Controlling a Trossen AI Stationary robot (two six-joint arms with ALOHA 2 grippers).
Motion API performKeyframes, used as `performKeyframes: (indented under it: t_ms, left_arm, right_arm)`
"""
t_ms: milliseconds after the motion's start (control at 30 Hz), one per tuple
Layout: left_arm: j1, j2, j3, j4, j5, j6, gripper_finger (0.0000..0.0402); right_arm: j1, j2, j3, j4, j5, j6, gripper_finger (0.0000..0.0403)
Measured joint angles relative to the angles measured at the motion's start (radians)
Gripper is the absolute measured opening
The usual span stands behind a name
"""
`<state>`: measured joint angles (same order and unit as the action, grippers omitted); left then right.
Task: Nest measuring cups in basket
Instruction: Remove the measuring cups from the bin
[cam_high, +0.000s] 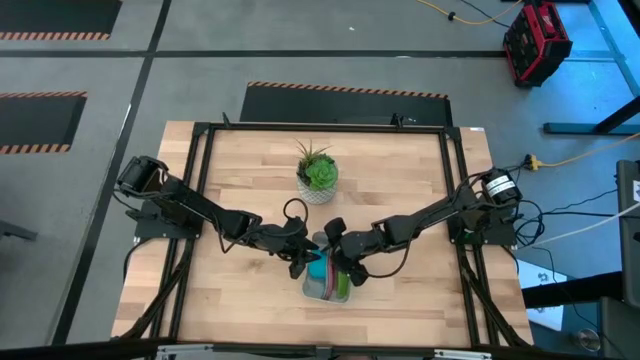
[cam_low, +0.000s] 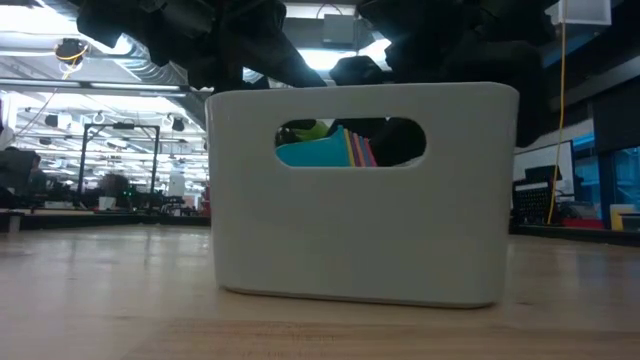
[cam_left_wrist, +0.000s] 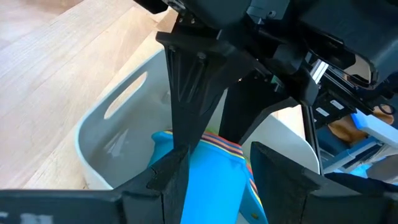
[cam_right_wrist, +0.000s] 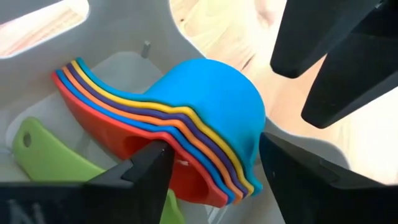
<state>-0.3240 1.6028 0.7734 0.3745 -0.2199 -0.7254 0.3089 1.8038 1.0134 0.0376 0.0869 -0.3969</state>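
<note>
The measuring cups (cam_right_wrist: 205, 118) are nested into one stack: teal outermost, with yellow, purple, orange, blue and red rims showing. The stack is inside the pale basket (cam_high: 326, 288) near the table's near edge. A green cup (cam_right_wrist: 50, 165) lies on the basket floor beside it. My right gripper (cam_right_wrist: 214, 162) reaches into the basket and is part open around the stack. My left gripper (cam_left_wrist: 217, 180) is open above the basket's left side, with its fingers on either side of the teal bowl (cam_left_wrist: 211, 186). Through the basket's handle slot in the low view, teal and striped rims (cam_low: 335, 150) show. My right gripper straddles the nested stack across its bowls. One finger (cam_right_wrist: 146, 168) is on the rims near the handle roots (cam_right_wrist: 171, 140), and the other (cam_right_wrist: 298, 168) is by the teal bowl's far side (cam_right_wrist: 258, 140). It comes slanting down from the table's right. The stack is tipped on its side inside the basket.
A white pot with a green plant (cam_high: 318, 178) stands on the table beyond the basket. Both arms meet over the basket, with their fingers close together. Bare wood (cam_high: 240, 310) lies to the left and right of the basket. A black frame runs around the table.
</note>
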Motion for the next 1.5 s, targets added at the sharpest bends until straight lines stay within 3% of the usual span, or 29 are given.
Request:
performKeyframes:
  t_ms: [267, 900, 1333, 1500]
  left_arm:
    - [0.000, 0.000, 0.000, 0.000, 0.000, 0.000, 0.0163]
    - [0.000, 0.000, 0.000, 0.000, 0.000, 0.000, 0.0163]
    - [0.000, 0.000, 0.000, 0.000, -0.001, 0.000, 0.0163]
    - [0.001, 0.000, 0.000, 0.001, -0.010, 0.000, 0.0163]
  right_arm:
    - [0.000, 0.002, -0.001, -0.002, -0.004, 0.000, 0.0212]
    - [0.000, 0.003, -0.002, 0.010, -0.001, 0.007, 0.0210]
    - [0.000, 0.005, -0.003, 0.006, 0.049, 0.183, 0.0210]
    - [-0.001, 0.005, -0.003, 0.008, 0.061, 0.182, 0.0210]
